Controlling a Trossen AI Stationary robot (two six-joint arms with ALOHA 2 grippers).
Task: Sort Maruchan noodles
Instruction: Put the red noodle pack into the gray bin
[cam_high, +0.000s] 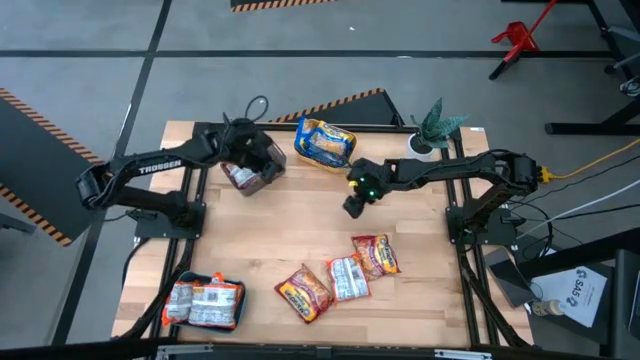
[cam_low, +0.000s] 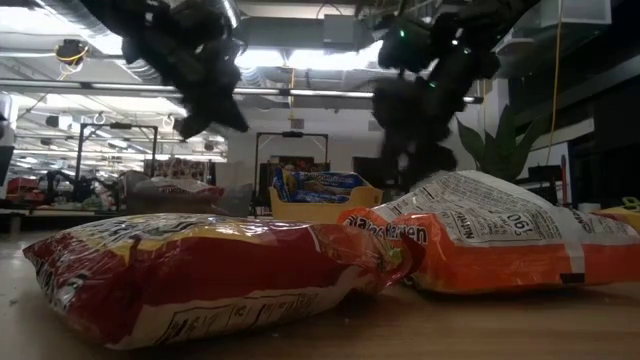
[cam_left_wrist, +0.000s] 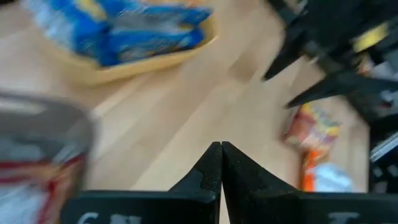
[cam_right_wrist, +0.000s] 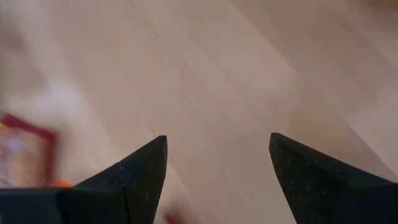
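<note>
Worktop (cam_high: 300, 230) sorting, with three loose noodle packets (cam_high: 338, 278) lying low and centre in the high view.

Largest to smallest: yellow bin (cam_high: 322, 142) holds blue packets at upper centre; the right gripper (cam_high: 353, 205), jaws spread and empty, hangs above bare wood, so the packets lie toward the frame's lower edge from it, nearer this arm. Their long axes differ, fanned diagonally. Left gripper (cam_high: 262, 160), jaws pressed together, sits upper left.
</note>
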